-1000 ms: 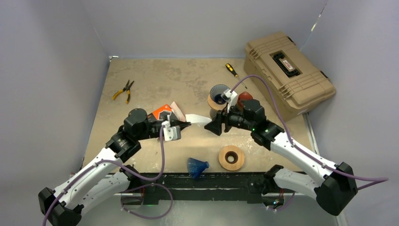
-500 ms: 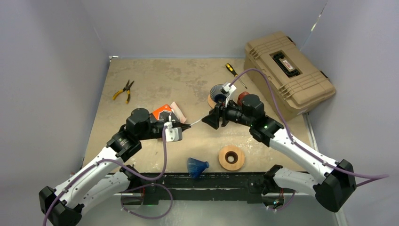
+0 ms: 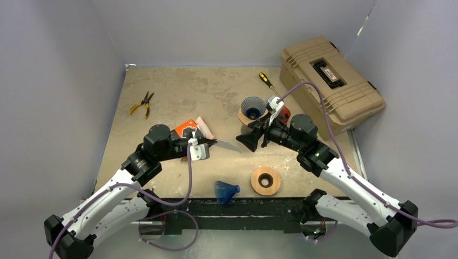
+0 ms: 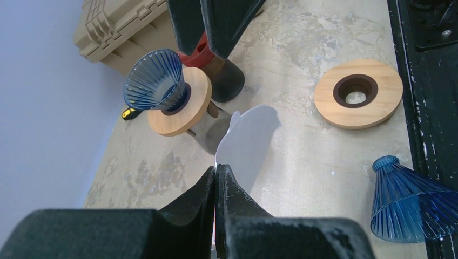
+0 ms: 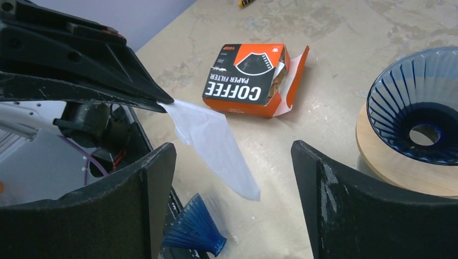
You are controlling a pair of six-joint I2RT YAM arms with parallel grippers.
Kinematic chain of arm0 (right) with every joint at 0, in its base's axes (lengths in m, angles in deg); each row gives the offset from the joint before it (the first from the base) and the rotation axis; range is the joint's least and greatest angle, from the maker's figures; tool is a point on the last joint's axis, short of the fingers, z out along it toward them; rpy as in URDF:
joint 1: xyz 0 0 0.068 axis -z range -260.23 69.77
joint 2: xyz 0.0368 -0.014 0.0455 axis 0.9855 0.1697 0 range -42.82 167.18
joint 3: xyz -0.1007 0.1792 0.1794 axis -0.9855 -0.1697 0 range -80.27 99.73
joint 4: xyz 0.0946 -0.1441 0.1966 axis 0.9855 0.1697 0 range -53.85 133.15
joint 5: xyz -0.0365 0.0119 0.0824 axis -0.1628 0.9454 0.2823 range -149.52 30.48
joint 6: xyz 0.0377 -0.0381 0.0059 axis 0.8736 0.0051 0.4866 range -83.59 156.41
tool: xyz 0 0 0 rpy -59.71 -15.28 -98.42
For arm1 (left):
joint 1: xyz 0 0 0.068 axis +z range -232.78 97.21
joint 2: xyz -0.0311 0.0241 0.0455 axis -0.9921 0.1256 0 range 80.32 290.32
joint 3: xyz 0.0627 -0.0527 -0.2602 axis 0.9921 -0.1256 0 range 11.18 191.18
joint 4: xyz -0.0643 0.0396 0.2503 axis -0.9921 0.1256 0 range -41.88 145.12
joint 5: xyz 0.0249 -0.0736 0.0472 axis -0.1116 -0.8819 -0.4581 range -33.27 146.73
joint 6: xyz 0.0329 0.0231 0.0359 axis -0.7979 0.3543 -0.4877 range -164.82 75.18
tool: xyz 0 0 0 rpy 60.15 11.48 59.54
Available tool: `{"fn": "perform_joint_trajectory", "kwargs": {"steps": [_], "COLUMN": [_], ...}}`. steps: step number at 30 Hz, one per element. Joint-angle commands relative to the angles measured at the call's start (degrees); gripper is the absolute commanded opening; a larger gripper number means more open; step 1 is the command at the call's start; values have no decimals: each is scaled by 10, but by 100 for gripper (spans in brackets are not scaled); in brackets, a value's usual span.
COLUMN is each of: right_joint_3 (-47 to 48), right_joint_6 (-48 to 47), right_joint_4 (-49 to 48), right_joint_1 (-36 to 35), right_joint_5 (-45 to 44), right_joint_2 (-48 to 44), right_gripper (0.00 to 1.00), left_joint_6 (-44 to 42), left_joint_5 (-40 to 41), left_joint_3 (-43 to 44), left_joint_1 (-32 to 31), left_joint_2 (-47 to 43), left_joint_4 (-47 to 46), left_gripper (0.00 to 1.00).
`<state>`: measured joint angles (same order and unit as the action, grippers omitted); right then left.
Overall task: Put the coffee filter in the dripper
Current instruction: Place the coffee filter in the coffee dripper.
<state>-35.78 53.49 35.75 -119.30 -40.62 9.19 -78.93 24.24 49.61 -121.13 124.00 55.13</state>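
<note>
The left tool is clamped on a corner of the filter, held above the bench. The right tool gapes just beside its free end. The dripper sits upright on its stand, and the box lies open with paper showing inside.

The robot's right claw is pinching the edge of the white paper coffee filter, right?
No, it's the other claw. The left gripper is pinching the edge of the white paper coffee filter. The right gripper is open and holds nothing. The right wrist view shows it.
</note>
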Motion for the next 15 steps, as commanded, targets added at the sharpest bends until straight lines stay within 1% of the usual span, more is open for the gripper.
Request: {"fn": "perform_joint_trajectory", "kwargs": {"steps": [1,4,15], "right_joint_3": [-18,-24,-27], "right_joint_6": [-36,-43,-42], "right_joint_4": [3,3,1], "right_joint_1": [-2,-2,-3], "right_joint_5": [-4,12,2], "right_joint_2": [6,22,40], "right_gripper": [83,85,86], "left_joint_6": [1,5,18], "left_joint_5": [-14,-25,-40], "left_joint_3": [5,5,5], "left_joint_1": [-2,-2,-1], "left_joint_2": [-11,-10,-10], "left_joint_4": [-16,-25,-35], "left_gripper": [0,0,0]}}
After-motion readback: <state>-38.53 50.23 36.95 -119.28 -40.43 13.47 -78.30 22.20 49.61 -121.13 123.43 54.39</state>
